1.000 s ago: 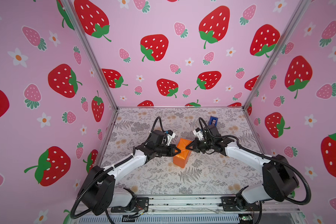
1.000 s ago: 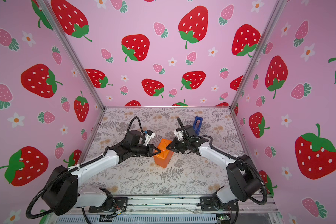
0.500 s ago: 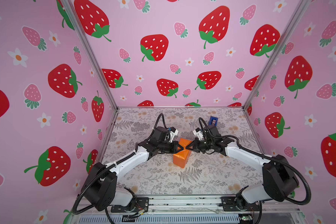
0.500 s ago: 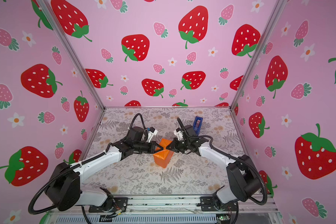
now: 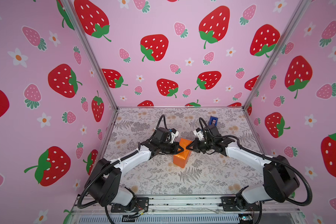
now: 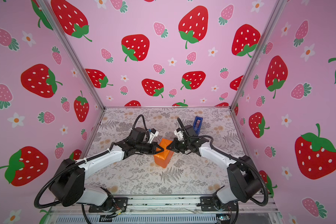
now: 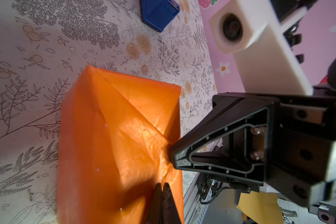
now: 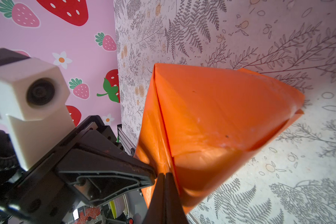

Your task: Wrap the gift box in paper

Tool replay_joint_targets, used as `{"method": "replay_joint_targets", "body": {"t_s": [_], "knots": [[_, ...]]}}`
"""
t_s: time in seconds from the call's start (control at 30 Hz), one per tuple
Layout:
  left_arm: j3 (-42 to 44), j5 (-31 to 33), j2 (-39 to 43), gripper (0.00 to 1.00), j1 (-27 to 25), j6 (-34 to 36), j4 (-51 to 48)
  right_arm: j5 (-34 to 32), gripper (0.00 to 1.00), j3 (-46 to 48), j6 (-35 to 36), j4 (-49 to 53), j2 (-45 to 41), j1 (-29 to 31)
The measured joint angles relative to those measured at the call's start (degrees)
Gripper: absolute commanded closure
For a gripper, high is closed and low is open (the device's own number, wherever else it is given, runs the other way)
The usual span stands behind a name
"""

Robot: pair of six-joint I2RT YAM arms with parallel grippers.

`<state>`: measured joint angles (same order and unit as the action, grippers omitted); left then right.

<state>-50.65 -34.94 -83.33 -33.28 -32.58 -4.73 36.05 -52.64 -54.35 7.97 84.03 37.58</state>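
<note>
The paper point(image 5: 181, 156) point(image 6: 163, 156) is glossy orange and folded round a box-shaped parcel standing in the middle of the floral mat. The gift box itself is hidden inside it. My left gripper point(image 5: 182, 149) point(image 7: 162, 187) is shut, and its tips rest on the creased top folds of the paper point(image 7: 114, 145). From the opposite side my right gripper point(image 5: 187, 148) point(image 8: 164, 175) is shut too. It presses the same top fold of the paper point(image 8: 211, 116), almost tip to tip with the left. I see no paper between either pair of jaws.
A blue tape dispenser point(image 5: 212, 121) point(image 6: 197, 123) point(image 7: 159, 13) stands behind the right arm near the back of the mat. Pink strawberry walls close in the left, back and right sides. A metal rail point(image 5: 182, 201) runs along the front edge.
My left gripper has slid a little to the right across the parcel's top until its tips nearly meet the right gripper's. The right gripper and the parcel have hardly moved.
</note>
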Motion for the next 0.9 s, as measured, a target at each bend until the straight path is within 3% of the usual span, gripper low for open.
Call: {"method": "replay_joint_targets", "body": {"t_s": [0.13,0.33,0.6,0.77,0.9], "knots": [[0.26,0.0,0.04,1.0,0.02,0.44,0.37,-1.2,0.99,-0.63,0.24,2.78,-1.16,-1.51],[0.42,0.11,0.07,1.0,0.02,1.44,0.37,-4.22,0.99,-2.73,3.1,7.39,-3.65,-9.27],[0.46,0.24,0.11,1.0,0.02,2.05,0.39,-9.49,0.84,-4.9,11.78,7.41,-7.26,-21.24],[0.46,0.28,0.11,1.0,0.02,2.38,0.33,-4.72,0.7,-9.4,16.35,4.48,0.35,-30.8],[0.46,0.33,0.15,1.0,0.04,2.4,0.28,1.25,0.68,-11.8,17.75,0.96,9.7,-35.76]]}}
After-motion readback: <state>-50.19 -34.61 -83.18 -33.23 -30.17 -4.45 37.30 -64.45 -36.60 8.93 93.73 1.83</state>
